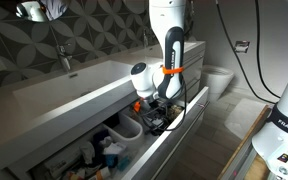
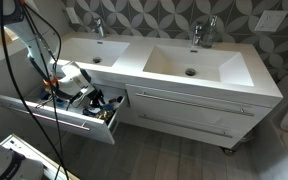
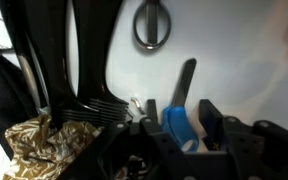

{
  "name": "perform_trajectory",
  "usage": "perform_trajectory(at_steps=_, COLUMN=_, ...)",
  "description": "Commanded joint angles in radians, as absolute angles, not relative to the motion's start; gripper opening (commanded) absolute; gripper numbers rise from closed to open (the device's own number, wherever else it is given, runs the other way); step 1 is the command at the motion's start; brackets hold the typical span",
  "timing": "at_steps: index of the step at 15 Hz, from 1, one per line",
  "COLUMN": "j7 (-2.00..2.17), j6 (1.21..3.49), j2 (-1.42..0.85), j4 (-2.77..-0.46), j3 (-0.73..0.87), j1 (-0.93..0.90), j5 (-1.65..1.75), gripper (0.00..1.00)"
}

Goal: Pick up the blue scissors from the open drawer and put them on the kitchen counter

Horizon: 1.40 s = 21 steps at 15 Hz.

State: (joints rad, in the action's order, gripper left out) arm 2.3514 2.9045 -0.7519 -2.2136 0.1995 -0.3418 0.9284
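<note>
The blue scissors [image 3: 179, 125] lie on the white floor of the open drawer [image 2: 54, 120], blue handle toward me and dark blade pointing away. My gripper [image 3: 177, 128] is down inside the drawer, with its black fingers closing on both sides of the blue handle. In both exterior views the gripper [image 1: 156, 112] [image 2: 72, 92] hides the scissors. The drawer [image 1: 174, 130] is pulled out below the white kitchen counter [image 2: 134, 60] [image 1: 84, 80].
The drawer holds clutter: a crumpled gold foil pack [image 3: 39, 140], a black comb [image 3: 94, 105], a round metal ring [image 3: 151, 22], a white tub [image 1: 127, 128] and a blue-and-white bundle [image 1: 109, 150]. Two faucets [image 2: 97, 25] [image 2: 206, 30] stand on the counter. A toilet [image 1: 219, 80] is beyond.
</note>
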Motion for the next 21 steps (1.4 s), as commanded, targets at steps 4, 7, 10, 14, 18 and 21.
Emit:
perform_trajectory(at_steps=4, j7=2.394, j6=2.93, j2=-0.793, j4=-2.174, j3=0.25, j1=-0.395, j5=0.954, gripper=0.33)
perform_trajectory(at_steps=7, j7=2.392, j6=2.931, j2=-0.788, j4=-2.177, j3=0.261, j1=-0.408, j5=0.953, gripper=0.07)
perform_trajectory(at_steps=10, j7=2.396, j6=2.934, j2=-0.752, j4=-2.207, j3=0.279, j1=-0.43, j5=0.963, gripper=0.11)
perform_trajectory(at_steps=14, j7=2.375, j6=2.903, j2=-0.67, j4=-2.26, j3=0.311, j1=-0.478, j5=0.973, gripper=0.1)
perform_trajectory(at_steps=18, j7=2.273, j6=2.849, j2=-0.557, j4=-2.333, j3=0.279, j1=-0.468, j5=0.941, gripper=0.1)
perform_trajectory(at_steps=21, j7=2.161, j6=2.813, j2=-0.458, j4=-2.394, j3=0.238, j1=-0.441, j5=0.908, gripper=0.1)
